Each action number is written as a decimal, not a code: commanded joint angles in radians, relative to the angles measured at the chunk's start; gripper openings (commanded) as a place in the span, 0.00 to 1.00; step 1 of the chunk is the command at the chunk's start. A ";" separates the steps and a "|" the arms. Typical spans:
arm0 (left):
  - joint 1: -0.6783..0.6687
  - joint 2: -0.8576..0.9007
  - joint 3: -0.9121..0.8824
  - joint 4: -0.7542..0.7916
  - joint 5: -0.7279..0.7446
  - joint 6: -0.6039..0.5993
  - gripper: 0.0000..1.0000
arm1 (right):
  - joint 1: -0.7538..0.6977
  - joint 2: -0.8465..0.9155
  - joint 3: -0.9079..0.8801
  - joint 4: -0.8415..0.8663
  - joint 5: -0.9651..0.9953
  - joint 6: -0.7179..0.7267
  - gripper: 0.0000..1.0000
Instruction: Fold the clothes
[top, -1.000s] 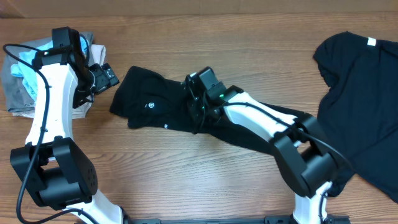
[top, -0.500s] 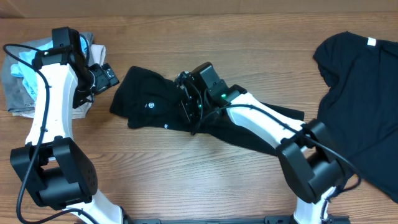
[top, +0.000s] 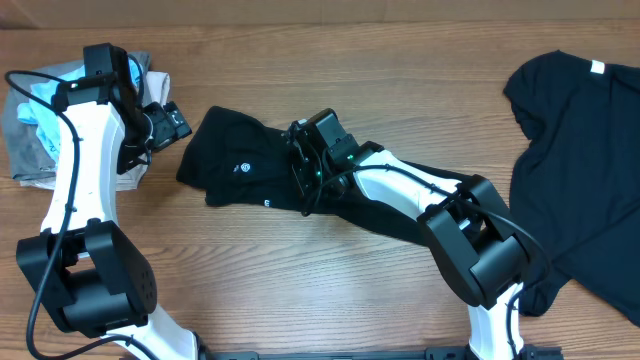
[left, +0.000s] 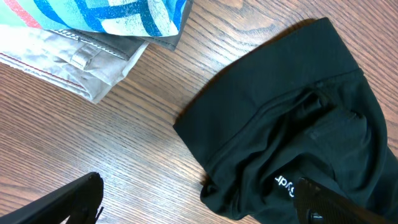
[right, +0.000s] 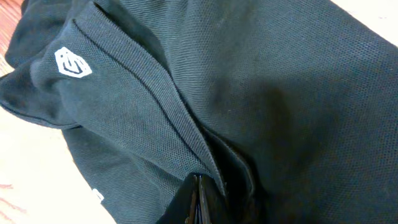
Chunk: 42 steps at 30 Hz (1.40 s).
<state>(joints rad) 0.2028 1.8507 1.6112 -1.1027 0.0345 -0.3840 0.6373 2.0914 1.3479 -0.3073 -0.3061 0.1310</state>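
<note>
Sitting at the far left of the desk (top: 330, 300), a stack of folded clothes (top: 35, 130), with a blue striped cloth (left: 106, 15) lying on top of a pale grey garment (left: 74, 59). Hovering just beside that stack, the left tool (top: 168, 122), spread wide and gripping nothing, its two fingers (left: 62, 202) showing at the bottom corners of the left wrist view, over bare wood and the near edge of the black garment (top: 235, 165). Lying crumpled in the middle of the desk, that black garment, carrying a small white logo (right: 73, 63) and stretching rightward under the right arm (top: 420, 190). Pressing onto its middle, the right tool (top: 303, 170), clenched on a raised fold of the black fabric, fingertips (right: 185, 210) meeting tightly. Spreading flat at the far right, well apart from both tools, a black T-shirt (top: 580, 150) bearing a white tag (top: 598, 68) near its top edge.
</note>
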 joint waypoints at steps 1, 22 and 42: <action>-0.006 -0.007 0.012 0.000 0.011 0.002 1.00 | 0.002 0.011 -0.002 0.007 0.043 0.004 0.04; -0.006 -0.007 0.012 0.000 0.011 0.002 1.00 | -0.286 -0.402 0.035 -0.625 0.036 0.115 0.45; -0.006 -0.007 0.012 0.000 0.011 0.002 1.00 | -0.592 -0.399 -0.175 -0.844 0.323 0.418 0.72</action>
<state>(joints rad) 0.2028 1.8507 1.6112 -1.1023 0.0349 -0.3840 0.0628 1.6897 1.1995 -1.1515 -0.0303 0.4988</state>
